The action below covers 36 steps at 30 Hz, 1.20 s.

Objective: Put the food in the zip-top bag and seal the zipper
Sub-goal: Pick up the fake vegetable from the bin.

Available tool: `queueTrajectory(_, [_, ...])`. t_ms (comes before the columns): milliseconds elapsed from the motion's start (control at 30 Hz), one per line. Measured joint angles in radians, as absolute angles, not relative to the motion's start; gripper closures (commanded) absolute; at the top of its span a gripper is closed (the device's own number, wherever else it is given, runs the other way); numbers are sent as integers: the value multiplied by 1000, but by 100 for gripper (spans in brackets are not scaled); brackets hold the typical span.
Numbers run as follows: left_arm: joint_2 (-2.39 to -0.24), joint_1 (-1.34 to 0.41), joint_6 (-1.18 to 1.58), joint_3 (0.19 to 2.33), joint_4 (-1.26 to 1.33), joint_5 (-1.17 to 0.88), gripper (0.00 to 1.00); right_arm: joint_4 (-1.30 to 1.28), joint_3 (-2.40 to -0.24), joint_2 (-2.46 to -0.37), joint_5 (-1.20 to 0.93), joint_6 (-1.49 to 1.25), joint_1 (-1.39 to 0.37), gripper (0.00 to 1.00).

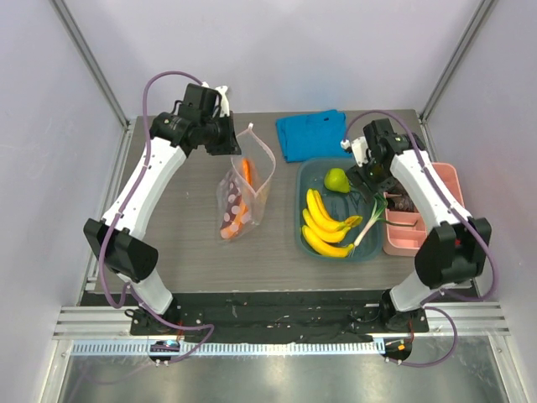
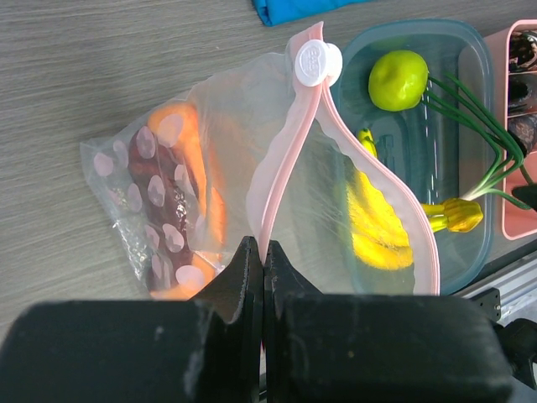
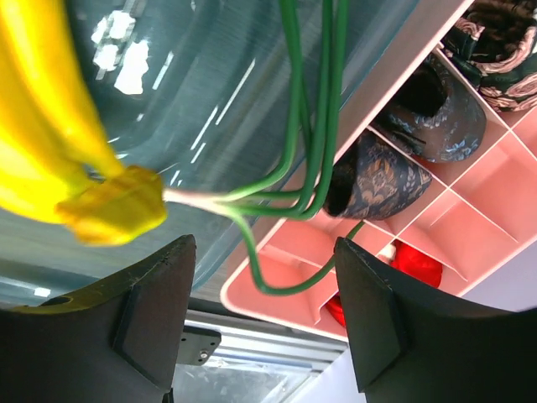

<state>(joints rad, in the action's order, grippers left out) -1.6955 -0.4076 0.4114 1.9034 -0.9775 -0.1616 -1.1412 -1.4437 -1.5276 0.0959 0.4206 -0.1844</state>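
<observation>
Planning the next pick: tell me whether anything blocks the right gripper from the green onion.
Nothing visible does. The open right gripper hangs over the green onion, its stalks bare across the teal tub rim; the banana bunch lies beside it.

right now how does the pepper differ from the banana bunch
The pepper lies inside the zip-top bag; the banana bunch sits in the teal tub. The pepper is one long orange-red piece; the banana bunch is several curved yellow ones joined. Both are toy food.
</observation>
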Motion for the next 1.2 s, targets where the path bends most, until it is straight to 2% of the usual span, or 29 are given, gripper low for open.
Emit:
queueTrajectory(267, [-1695,-408,412,1901,-977,-166,100,-1153,-1597,-1751,105,420,-127,29])
queueTrajectory(533, [-1695,-408,412,1895,-977,-171,100,-1216,-1750,-1893,64,421,-82,41])
queueTrajectory(700, [-1695,-408,412,1888,-976,-175,100,-1247,-1763,-1937,47,436,-81,43])
queueTrajectory(967, [-1695,-409,413,1879,-976,-181,100,-1271,-1837,-1964,40,495,-100,40])
queueTrajectory(1200, [-1695,-409,415,1879,-976,-184,100,-1298,-1916,-2063,71,581,-162,34])
